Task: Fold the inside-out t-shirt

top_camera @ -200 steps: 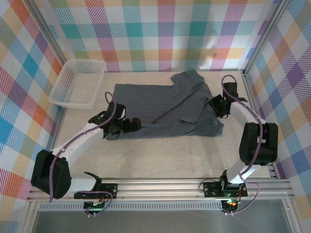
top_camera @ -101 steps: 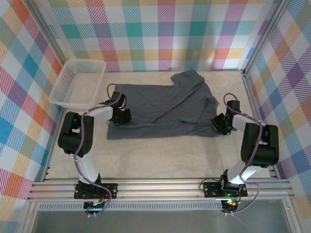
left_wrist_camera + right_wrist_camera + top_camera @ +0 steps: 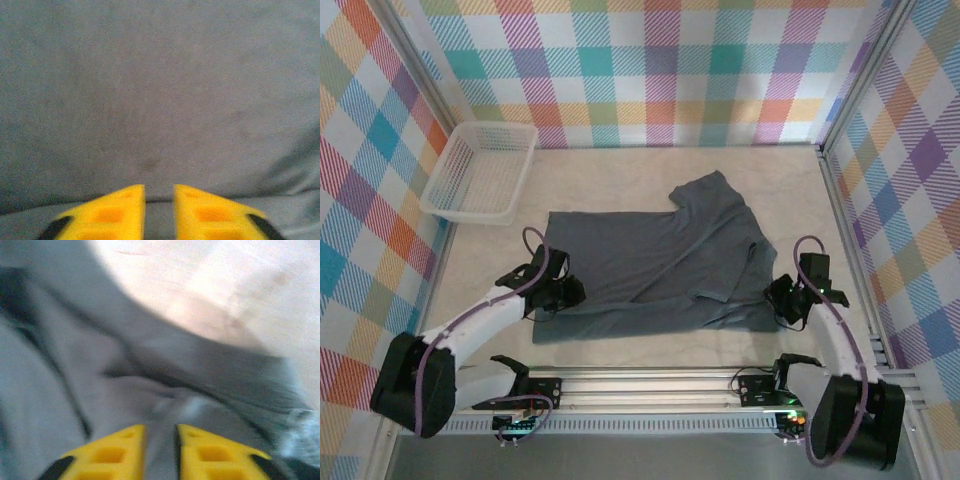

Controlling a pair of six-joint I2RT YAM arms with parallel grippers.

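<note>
Both arms had dragged the inside-out t-shirt (image 3: pixel 650 265) nearer across the worktop (image 3: pixel 790 200), where it lay spread but unfolded, rumpled at far right. Left fingers (image 3: pixel 120 212) and right fingers (image 3: pixel 112 452) stood narrowly parted over its near corners, with any grasp impossible to tell. Every fold remained; a white basket (image 3: pixel 480 170) sat far left, well clear.

Plaid walls (image 3: pixel 650 70) in many colours close round my pale beige table (image 3: pixel 600 170). An aluminium rail (image 3: pixel 650 383) runs along its near edge under even light.
</note>
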